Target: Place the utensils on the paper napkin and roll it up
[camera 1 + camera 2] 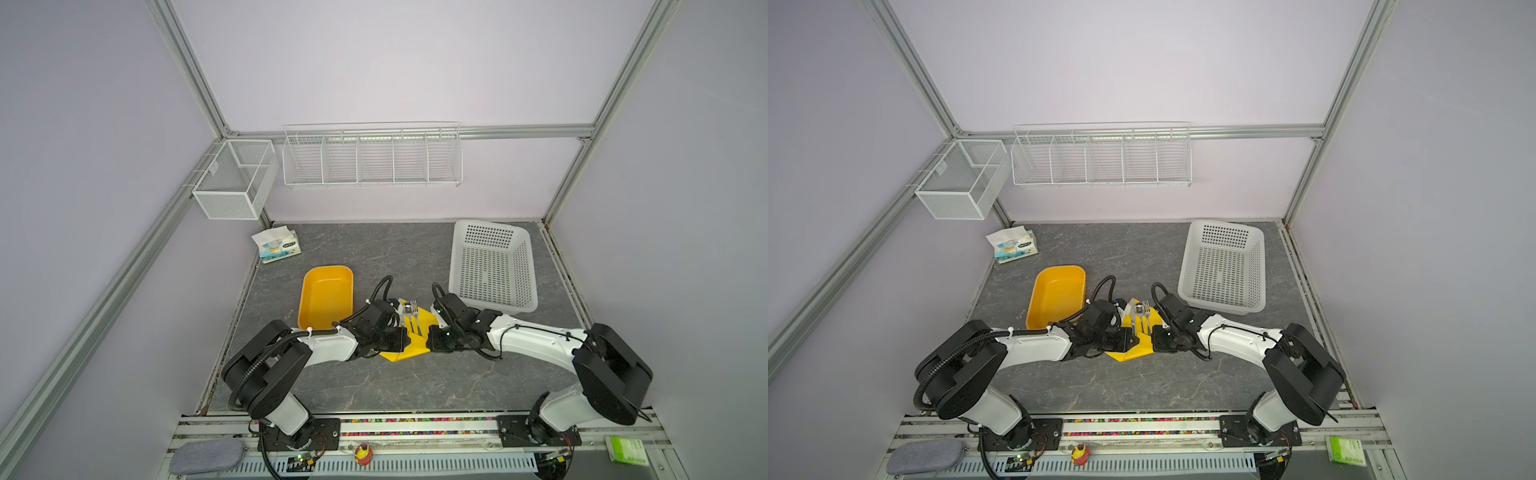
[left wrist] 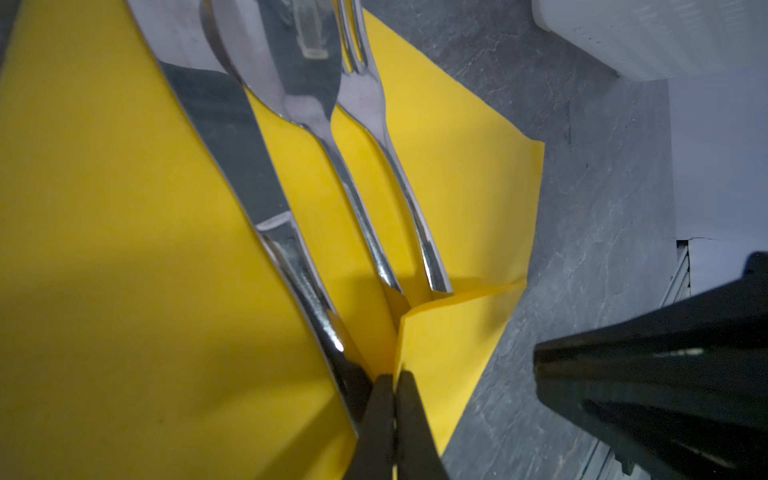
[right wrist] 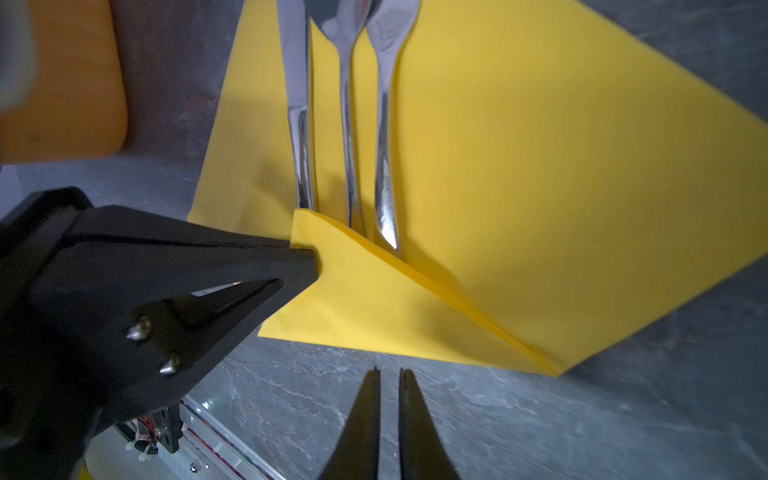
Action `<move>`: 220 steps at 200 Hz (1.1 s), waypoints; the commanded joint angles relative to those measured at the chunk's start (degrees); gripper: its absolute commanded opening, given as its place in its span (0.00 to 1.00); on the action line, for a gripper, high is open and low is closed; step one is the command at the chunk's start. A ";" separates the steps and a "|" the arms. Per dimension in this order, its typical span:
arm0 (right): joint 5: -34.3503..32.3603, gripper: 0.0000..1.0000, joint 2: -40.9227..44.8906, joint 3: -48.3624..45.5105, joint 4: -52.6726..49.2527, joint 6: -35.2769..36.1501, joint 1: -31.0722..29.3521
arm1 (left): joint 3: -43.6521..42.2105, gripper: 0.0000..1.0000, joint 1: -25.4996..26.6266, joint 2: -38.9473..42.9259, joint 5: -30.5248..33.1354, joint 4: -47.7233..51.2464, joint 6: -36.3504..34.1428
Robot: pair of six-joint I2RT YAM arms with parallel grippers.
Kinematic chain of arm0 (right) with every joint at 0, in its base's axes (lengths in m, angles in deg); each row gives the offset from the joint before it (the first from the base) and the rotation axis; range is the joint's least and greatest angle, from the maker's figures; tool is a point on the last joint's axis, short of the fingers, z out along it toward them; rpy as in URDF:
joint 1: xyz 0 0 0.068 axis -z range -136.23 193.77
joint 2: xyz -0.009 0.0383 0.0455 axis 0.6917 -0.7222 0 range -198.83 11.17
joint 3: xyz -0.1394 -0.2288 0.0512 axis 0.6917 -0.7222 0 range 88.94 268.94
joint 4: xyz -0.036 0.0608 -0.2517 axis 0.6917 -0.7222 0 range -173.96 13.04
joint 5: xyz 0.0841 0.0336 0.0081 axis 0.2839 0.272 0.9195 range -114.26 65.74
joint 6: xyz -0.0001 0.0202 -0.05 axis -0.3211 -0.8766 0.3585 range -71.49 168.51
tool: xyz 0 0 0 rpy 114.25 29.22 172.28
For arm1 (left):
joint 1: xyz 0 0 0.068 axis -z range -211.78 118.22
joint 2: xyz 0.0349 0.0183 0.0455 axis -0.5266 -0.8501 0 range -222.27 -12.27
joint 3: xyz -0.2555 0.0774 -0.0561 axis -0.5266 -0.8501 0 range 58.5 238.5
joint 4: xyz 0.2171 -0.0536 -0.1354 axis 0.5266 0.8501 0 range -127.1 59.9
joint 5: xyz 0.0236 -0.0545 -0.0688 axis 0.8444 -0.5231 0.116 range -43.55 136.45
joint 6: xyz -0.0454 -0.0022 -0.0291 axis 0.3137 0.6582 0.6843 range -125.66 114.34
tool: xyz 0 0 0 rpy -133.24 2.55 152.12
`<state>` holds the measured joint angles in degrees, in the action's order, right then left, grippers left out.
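Observation:
The yellow paper napkin [image 1: 405,353] [image 3: 540,166] lies on the grey table between the two arms. On it lie three silver utensils side by side: a knife [image 2: 232,137] [image 3: 297,83], a spoon [image 2: 307,108] [image 3: 347,83] and a fork [image 2: 374,108] [image 3: 384,104]. Their handle ends are covered by the napkin's folded-over near corner. My left gripper [image 2: 394,376] [image 3: 313,259] is shut on that raised flap. My right gripper [image 3: 388,370] [image 1: 430,340] hovers over bare table just off the napkin's edge. Its fingers stand almost together, with nothing between them.
An orange-yellow plastic tray [image 1: 326,295] sits just left of the napkin, behind the left arm. A white perforated basket [image 1: 492,270] stands at the back right. A tissue pack [image 1: 277,245] lies in the back left corner. Wire racks [image 1: 372,158] hang on the walls.

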<state>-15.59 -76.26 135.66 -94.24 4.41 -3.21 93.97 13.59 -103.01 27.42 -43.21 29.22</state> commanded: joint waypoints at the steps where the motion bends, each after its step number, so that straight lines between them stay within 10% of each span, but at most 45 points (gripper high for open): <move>1: 0.03 0.13 -2.24 1.17 -0.33 0.59 -0.29 | -0.66 0.04 -0.36 0.52 0.40 0.72 -0.49; 154: -1.34 0.12 -6.52 2.57 -3.82 1.87 -0.13 | 0.04 0.22 -0.36 3.92 0.60 4.62 -1.12; 220: -1.37 0.12 -6.34 2.43 -3.95 1.69 -0.12 | -0.89 0.19 -0.36 18.06 3.96 9.14 -0.18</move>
<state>-16.10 -81.97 137.39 -96.69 5.48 -3.30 93.75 13.54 -88.95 30.77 -35.45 29.57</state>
